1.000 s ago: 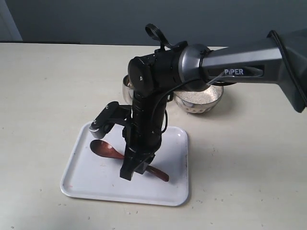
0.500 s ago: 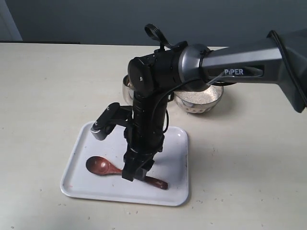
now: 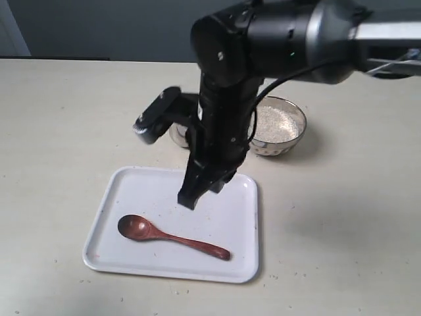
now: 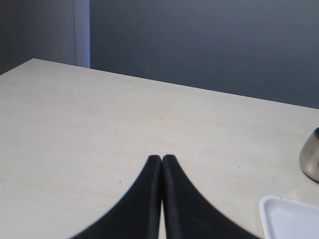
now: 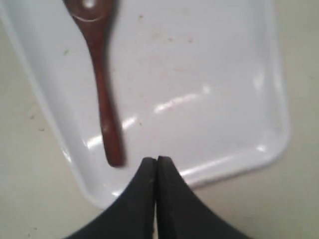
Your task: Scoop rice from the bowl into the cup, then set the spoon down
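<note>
The dark reddish-brown spoon (image 3: pixel 172 238) (image 5: pixel 102 94) lies flat on the white tray (image 3: pixel 230 210) (image 5: pixel 209 74), its oval bowl toward the tray's left end. My right gripper (image 3: pixel 187 200) (image 5: pixel 156 160) hangs above the tray, shut with nothing in it, apart from the spoon's handle. Behind the arm stands the steel bowl (image 3: pixel 297 139) holding white rice (image 3: pixel 275 122). The steel cup (image 3: pixel 176 134) (image 4: pixel 311 160) is mostly hidden by the arm in the exterior view. My left gripper (image 4: pixel 162 158) is shut and empty over bare table; it does not show in the exterior view.
The right arm (image 3: pixel 263 39) reaches in from the upper right, and its wrist camera (image 3: pixel 156 117) sticks out to the left. Stray rice grains (image 3: pixel 299 275) dot the table near the tray's front right. A tray corner (image 4: pixel 289 219) shows in the left wrist view.
My right gripper has let go of the spoon, risen off the tray and shut. The spoon dropped flat and has lain still for the last half second.
</note>
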